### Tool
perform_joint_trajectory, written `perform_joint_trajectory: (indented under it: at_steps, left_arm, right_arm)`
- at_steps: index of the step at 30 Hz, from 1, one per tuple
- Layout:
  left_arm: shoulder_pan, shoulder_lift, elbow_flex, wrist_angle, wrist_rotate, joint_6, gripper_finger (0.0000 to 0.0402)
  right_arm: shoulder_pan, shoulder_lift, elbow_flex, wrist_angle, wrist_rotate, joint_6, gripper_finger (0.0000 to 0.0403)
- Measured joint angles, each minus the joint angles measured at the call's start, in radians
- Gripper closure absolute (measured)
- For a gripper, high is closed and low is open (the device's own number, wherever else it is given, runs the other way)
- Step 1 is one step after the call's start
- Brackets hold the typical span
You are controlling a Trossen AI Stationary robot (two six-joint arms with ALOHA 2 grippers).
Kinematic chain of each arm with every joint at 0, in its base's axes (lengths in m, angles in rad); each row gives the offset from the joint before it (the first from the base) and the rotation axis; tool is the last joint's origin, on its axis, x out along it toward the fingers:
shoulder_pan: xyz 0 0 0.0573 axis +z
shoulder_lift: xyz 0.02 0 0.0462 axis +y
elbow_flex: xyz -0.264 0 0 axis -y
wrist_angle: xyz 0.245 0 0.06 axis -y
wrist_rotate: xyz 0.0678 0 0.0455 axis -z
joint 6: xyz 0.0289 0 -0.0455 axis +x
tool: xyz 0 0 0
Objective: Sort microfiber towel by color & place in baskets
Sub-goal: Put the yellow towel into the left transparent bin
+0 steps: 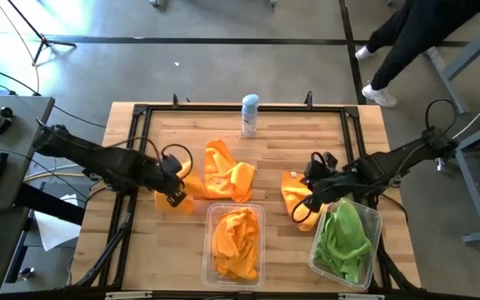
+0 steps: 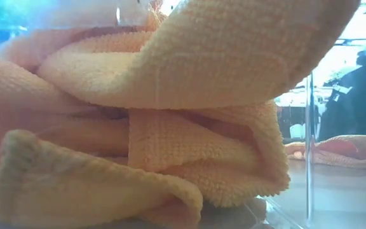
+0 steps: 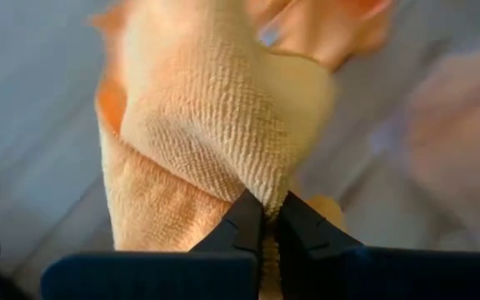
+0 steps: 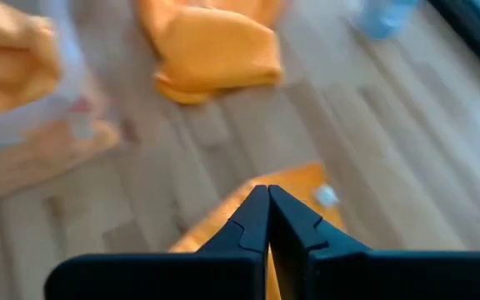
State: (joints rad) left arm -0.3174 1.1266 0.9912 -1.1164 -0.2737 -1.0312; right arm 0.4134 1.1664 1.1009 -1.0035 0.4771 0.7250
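Here, taking the middle basket [image 1: 235, 242] of orange cloths as landmark: the left gripper [image 1: 176, 195] sits just to its left, pinched tight on an orange towel [image 3: 207, 133]. The right gripper [image 1: 305, 204] sits between it and the green-filled basket [image 1: 346, 243], closed above another orange towel [image 1: 294, 193]. A loose orange pile [image 1: 226, 172] lies just behind.

A wooden table [image 1: 165, 242] carries two clear baskets, one [image 1: 234, 243] between the grippers and one [image 1: 346, 240] under the right gripper [image 1: 309, 204], loose orange towels [image 1: 227, 172], and a spray can [image 1: 249, 115] beyond them.
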Motion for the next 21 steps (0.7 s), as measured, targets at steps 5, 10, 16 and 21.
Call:
perform_joint_trajectory:
  at_steps: [5,10,16,21]
  left_arm:
    - [-0.056,0.027,0.192,-0.033,-0.087,0.061,0.0401]
    - [-0.106,0.138,0.425,-0.103,-0.165,0.099,0.0401]
    - [-0.143,0.344,0.737,-0.176,-0.19,0.199,0.0401]
    - [-0.164,0.513,0.981,-0.208,-0.194,0.269,0.0401]
  right_arm:
    - [-0.047,-0.196,-0.214,0.328,-0.053,-0.151,0.0402]
    - [-0.103,-0.366,-0.367,0.489,-0.095,-0.21,0.0402]
    - [-0.157,-0.479,-0.448,0.507,-0.12,-0.205,0.0402]
    - [-0.175,-0.488,-0.45,0.511,-0.166,-0.256,0.0402]
